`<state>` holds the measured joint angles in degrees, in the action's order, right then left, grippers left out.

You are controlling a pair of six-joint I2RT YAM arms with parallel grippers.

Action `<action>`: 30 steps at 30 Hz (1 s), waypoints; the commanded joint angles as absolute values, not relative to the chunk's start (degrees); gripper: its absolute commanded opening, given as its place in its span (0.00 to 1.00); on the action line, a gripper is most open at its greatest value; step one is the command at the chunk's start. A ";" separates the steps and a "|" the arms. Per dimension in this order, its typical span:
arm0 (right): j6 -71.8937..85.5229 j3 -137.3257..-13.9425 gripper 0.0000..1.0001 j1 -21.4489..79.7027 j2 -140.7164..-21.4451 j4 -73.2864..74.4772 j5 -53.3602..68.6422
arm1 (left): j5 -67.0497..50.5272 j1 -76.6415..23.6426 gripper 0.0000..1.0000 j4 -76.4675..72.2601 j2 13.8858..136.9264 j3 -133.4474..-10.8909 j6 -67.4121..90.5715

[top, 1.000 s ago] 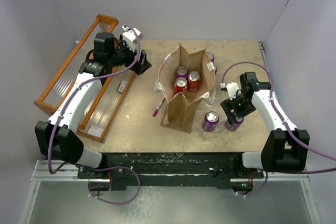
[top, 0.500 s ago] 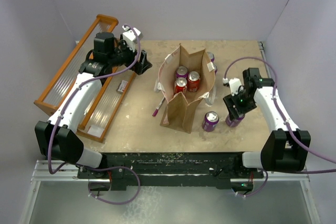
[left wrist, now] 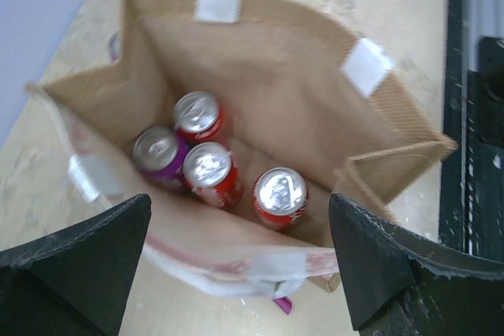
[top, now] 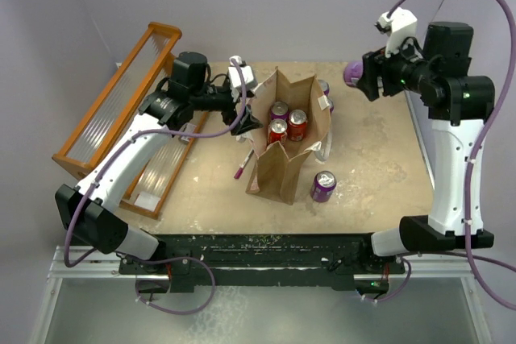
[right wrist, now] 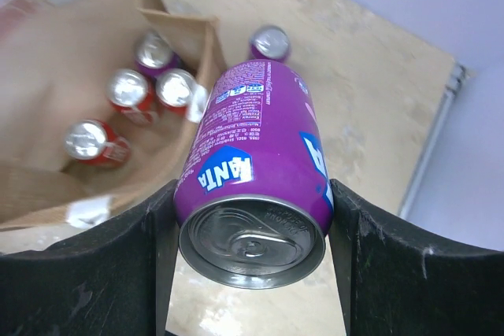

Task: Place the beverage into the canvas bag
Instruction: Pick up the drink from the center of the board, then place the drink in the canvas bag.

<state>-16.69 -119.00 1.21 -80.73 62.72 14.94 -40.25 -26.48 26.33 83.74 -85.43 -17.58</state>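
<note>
The beverage, a purple Fanta can (right wrist: 256, 163) (top: 352, 72), lies sideways in my right gripper (right wrist: 252, 218) (top: 360, 76), which is shut on it high above the table's back right. The canvas bag (top: 282, 168) (left wrist: 299, 92) (right wrist: 47, 53) stands open mid-table, left of and below the can. Several red and purple cans (left wrist: 211, 171) (top: 297, 120) stand upright inside. My left gripper (left wrist: 240, 210) (top: 246, 122) is open at the bag's left rim, looking down into it, with the rim and a white handle (left wrist: 272, 267) between its fingers but not gripped.
One purple can (top: 324, 185) stands on the table in front of the bag's right side, another (top: 325, 88) (right wrist: 270, 41) behind it. An orange slatted rack (top: 113, 110) lies at the left. A purple pen-like item (top: 240, 170) lies left of the bag.
My right arm has lifted the purple can from the front right of the table to high at the back right. My left gripper has moved right from the rack to the bag's rim.
</note>
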 commanded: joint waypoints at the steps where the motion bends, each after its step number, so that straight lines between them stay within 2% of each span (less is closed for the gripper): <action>1: -12.80 -124.89 0.00 8.15 -84.31 62.39 21.77 | -49.74 -29.50 0.96 34.60 84.02 -90.09 -29.48; 5: -11.74 -124.89 0.00 11.61 -86.99 61.52 26.78 | -50.42 -33.51 0.96 39.20 84.15 -90.13 -32.89; 12: -15.46 -123.40 0.00 17.16 -93.19 63.46 28.42 | -46.39 -38.90 0.95 41.66 86.42 -87.87 -35.37; 19: -20.93 -118.92 0.00 17.40 -96.74 64.93 28.37 | -48.90 -41.09 0.86 45.03 89.97 -88.81 -39.40; 26: -22.67 -119.59 0.00 17.49 -101.44 65.95 25.23 | -52.23 -42.66 0.65 52.86 93.33 -91.87 -46.41; 30: -23.81 -117.25 0.00 17.42 -101.16 64.60 26.28 | -52.94 -43.55 0.43 58.71 96.27 -95.42 -51.90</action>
<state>-21.56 -117.49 17.52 -103.53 67.13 24.51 -48.86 -42.59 51.57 94.06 -90.94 -44.40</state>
